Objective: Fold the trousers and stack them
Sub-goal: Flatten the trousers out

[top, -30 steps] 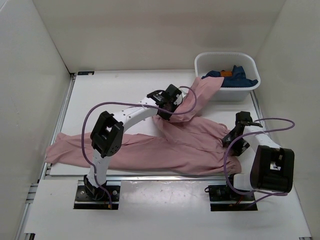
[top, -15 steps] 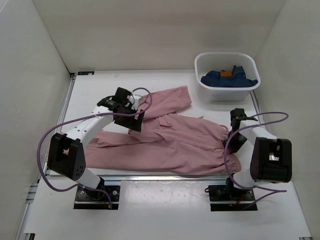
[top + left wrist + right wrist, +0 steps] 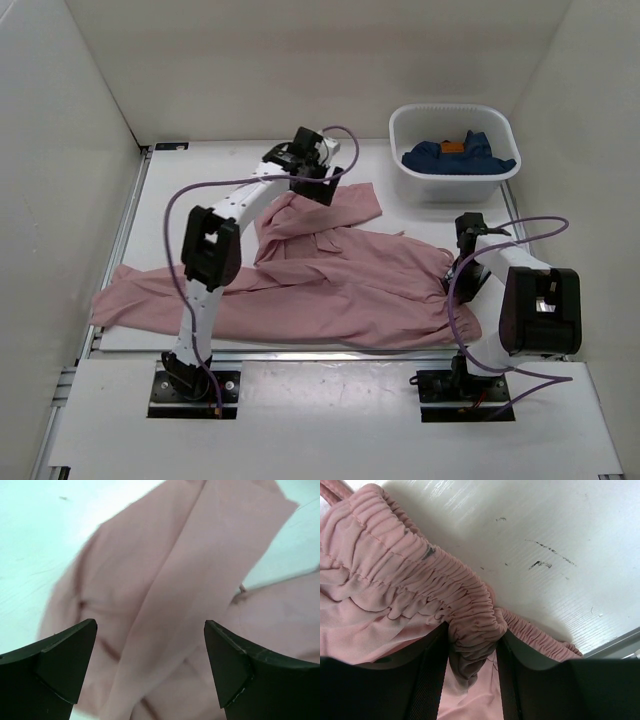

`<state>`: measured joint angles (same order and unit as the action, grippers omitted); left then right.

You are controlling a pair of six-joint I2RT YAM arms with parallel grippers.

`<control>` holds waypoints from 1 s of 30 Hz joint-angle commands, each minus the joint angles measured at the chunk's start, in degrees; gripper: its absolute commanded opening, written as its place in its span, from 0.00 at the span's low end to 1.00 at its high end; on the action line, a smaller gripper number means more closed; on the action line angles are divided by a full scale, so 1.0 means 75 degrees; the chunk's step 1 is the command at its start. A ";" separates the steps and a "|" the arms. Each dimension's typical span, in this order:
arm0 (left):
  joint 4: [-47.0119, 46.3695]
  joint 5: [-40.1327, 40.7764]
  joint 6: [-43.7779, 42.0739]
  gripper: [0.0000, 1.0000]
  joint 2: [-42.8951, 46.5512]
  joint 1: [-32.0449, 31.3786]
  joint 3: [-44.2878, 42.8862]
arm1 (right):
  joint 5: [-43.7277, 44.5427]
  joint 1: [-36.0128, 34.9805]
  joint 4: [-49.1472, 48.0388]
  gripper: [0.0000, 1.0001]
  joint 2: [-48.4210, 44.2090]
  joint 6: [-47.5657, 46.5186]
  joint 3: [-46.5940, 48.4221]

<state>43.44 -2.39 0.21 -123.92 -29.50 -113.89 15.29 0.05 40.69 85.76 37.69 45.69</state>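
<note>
The dusty-pink trousers (image 3: 340, 290) lie spread across the table. One leg runs out to the left edge, and the other is folded back toward the far middle (image 3: 345, 205). My left gripper (image 3: 314, 185) hovers open just above that folded leg. In the left wrist view its gripper (image 3: 150, 647) shows nothing between the black fingertips (image 3: 67, 655), only pink trousers fabric (image 3: 190, 565) below. My right gripper (image 3: 463, 262) sits at the waist end on the right. In the right wrist view it (image 3: 472, 652) is shut on a bunched fold of the elastic waistband (image 3: 470, 625).
A white bin (image 3: 410, 125) at the far right holds dark blue garments (image 3: 460, 155) with an orange patch. White walls enclose the table on the left, back and right. The trousers' left leg end (image 3: 115, 300) hangs over the table's left rail.
The left gripper opened and let go of the leg, which dropped from the bin's edge onto the table. The left arm swung left, then back to the far middle. The right gripper narrowed onto the waistband.
</note>
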 commanded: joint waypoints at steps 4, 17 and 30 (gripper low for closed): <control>0.0243 -0.0290 -0.0028 1.00 -0.1394 -0.0427 -0.1162 | 0.0000 -0.0101 -0.0433 0.48 0.0671 0.0002 -0.0139; 0.0173 0.0131 -0.0028 0.14 -0.1082 -0.0427 -0.1139 | 0.0281 -0.0101 -0.0292 0.48 0.0671 0.0154 -0.0139; -0.0050 -0.0548 -0.0028 0.14 0.3311 0.3754 0.1786 | 0.0597 -0.0101 -0.0362 0.47 0.0894 0.0224 -0.0280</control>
<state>41.36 -4.03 0.01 -106.52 -7.51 -108.14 16.56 -0.40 42.17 87.96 37.56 47.27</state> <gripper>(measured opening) 0.146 0.469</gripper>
